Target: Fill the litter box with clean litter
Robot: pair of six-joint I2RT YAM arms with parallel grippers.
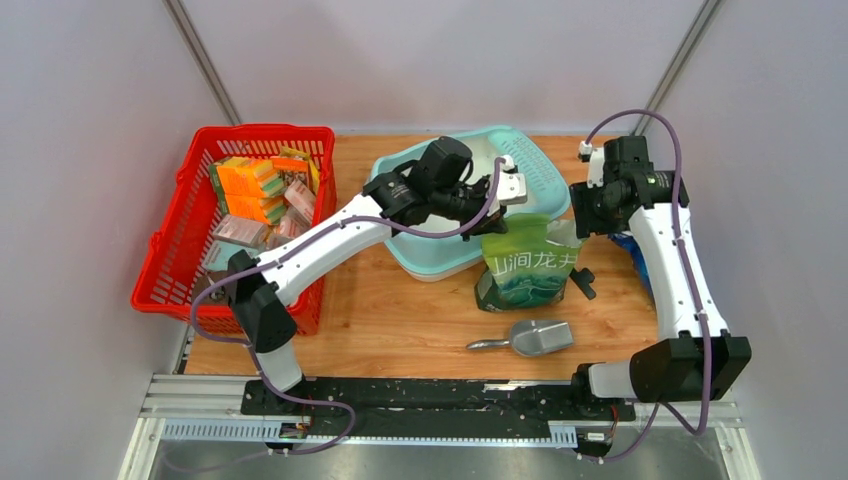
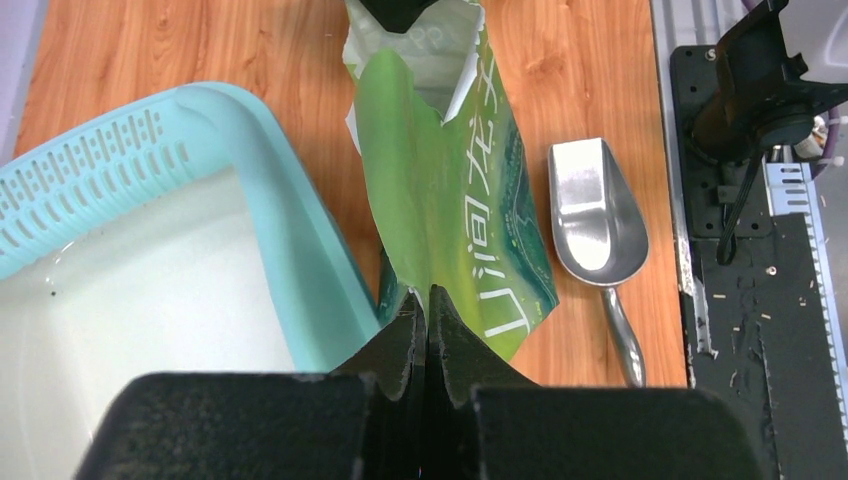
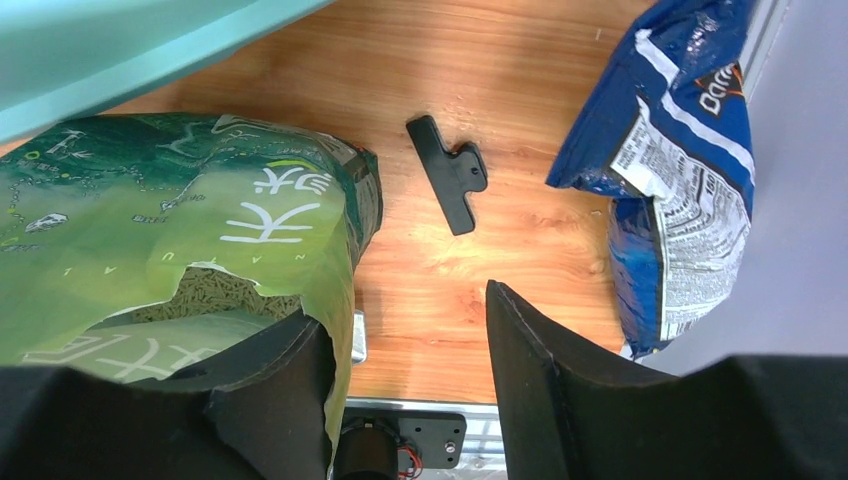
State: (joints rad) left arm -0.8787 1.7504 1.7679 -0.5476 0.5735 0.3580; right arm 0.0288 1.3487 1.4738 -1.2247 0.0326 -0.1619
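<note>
Pinching the rim of the green bag [image 2: 450,200], the left gripper [image 2: 430,310] is paired with a right gripper [image 3: 400,350] held apart and empty; clean litter [image 3: 215,292] is seen only in the bag, just beside the litter box [image 2: 300,230] at the far edge of the table [image 1: 400,325], and letting go of the bag is judged next.

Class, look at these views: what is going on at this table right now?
The left gripper is shut on the torn top edge of the green bag, which stands beside the litter box. The right gripper hangs open at the bag's other side, gripping nothing. Inside the bag's mouth litter shows; the visible part of the box holds none. The scoop lies on the table.
</note>
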